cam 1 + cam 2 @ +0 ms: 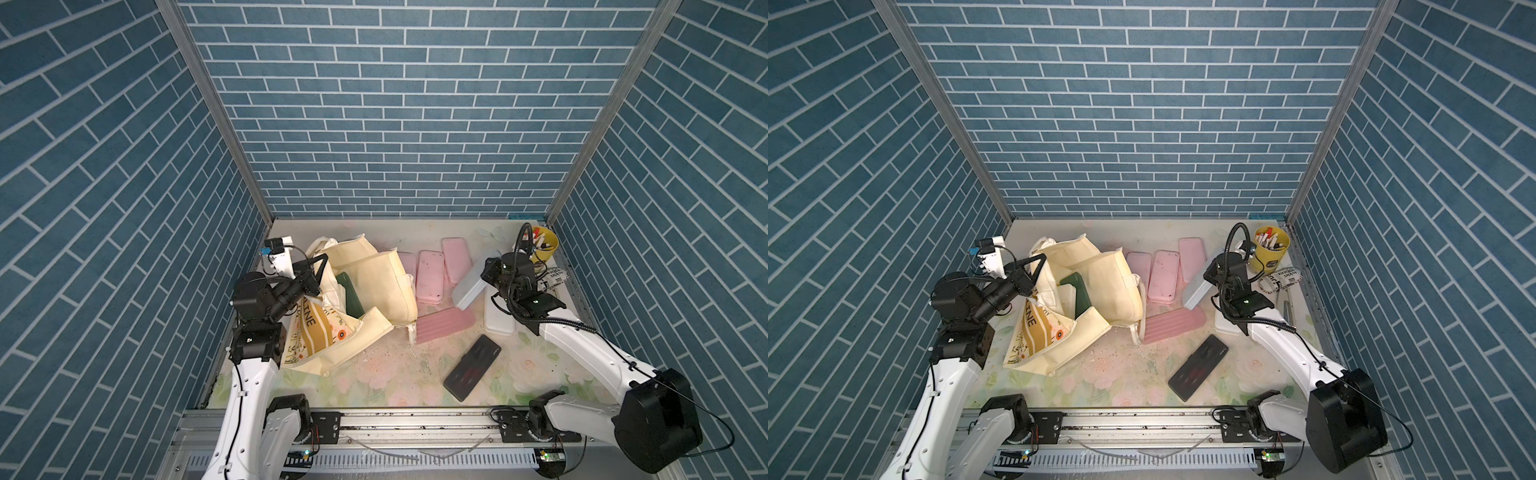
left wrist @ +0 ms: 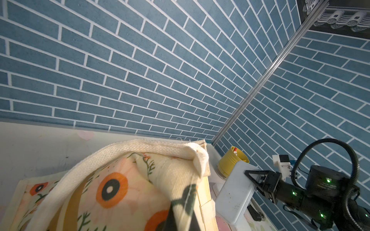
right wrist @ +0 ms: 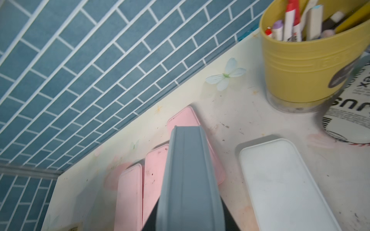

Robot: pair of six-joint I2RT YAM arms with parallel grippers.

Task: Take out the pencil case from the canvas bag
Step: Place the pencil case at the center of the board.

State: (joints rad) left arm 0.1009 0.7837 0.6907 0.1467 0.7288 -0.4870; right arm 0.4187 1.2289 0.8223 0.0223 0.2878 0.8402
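Coarse, matt woven cloth makes up the canvas bag (image 2: 128, 160), its weave clearest along the handle. The pale pencil case (image 3: 190, 180) looks like smooth matt plastic, the pink case (image 1: 444, 328) is ribbed, the yellow pen pot (image 3: 304, 68) faintly ridged, and the bench (image 1: 374, 374) speckled.

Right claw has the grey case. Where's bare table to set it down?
Best: the front strip of floral table between the cream canvas bag and the flat black case. Also the narrow back strip by the wall, bag to yellow pen pot. Crowded: pink cases and white rectangular case around the right claw and its grey case.
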